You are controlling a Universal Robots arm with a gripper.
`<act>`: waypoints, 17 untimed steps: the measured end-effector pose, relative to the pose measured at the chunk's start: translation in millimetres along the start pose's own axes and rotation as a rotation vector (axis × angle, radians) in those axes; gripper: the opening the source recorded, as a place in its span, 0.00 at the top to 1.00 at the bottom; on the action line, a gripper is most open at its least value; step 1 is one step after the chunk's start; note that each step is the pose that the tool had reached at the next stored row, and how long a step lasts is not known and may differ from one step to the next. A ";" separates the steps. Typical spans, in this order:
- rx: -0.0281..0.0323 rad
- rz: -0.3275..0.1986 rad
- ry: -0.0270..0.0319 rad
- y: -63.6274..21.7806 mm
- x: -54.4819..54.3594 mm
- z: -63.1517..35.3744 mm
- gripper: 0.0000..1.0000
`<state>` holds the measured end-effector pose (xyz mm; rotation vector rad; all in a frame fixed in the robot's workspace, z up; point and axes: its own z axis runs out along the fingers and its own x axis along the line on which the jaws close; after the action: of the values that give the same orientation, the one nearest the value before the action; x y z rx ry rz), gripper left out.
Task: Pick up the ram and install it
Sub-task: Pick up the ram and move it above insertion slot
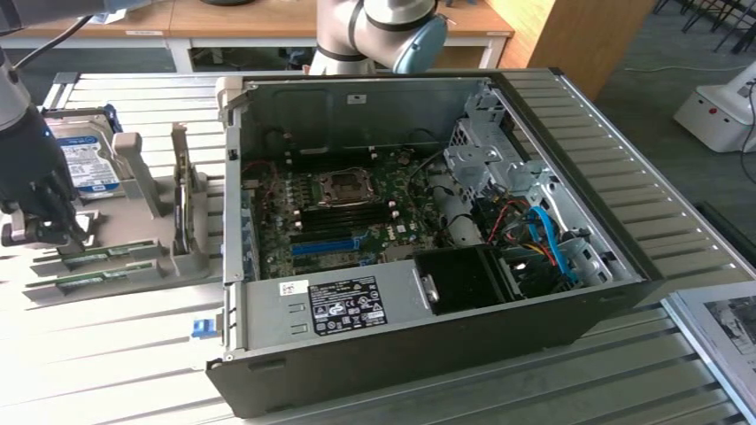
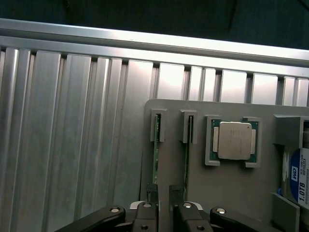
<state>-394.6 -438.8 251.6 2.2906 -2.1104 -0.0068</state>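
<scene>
At the exterior view's left, the black pincer is seen low over the grey plastic holder tray; the long, narrow green ram sticks are stood on edge in slots of that tray, just beside the pincer; behind them a silver hard drive with a blue-white label is propped upright; further right, the open black computer case is set on its side with its green motherboard exposed.

From the wrist, the pincer is shown with its two fingers parted by only a narrow gap and nothing gripped between them; the ram sticks are viewed edge-on in two neighbouring slots of the holder tray; a small square silver processor chip is seated in a recess beside them.

Which stick the fingers straddle cannot be told; the hard drive is cut off at the frame's edge; the grey robot arm joint with a pale blue cap is cropped at the top.

Everything is carried on a ribbed aluminium counter; wooden desks are ranged behind it; a white machine is stood on the grey floor at the exterior view's right.
</scene>
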 end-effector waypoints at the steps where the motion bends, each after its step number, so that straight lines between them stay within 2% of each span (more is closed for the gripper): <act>1: 0.0000 0.000 0.0002 0.1 0.6 0.0 0.76; 12: 0.0000 0.000 0.0004 0.3 3.4 0.1 0.76; 17: 0.0000 0.000 0.0001 0.2 3.4 4.0 0.76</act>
<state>-394.6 -442.3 247.6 2.2905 -2.1104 -0.0067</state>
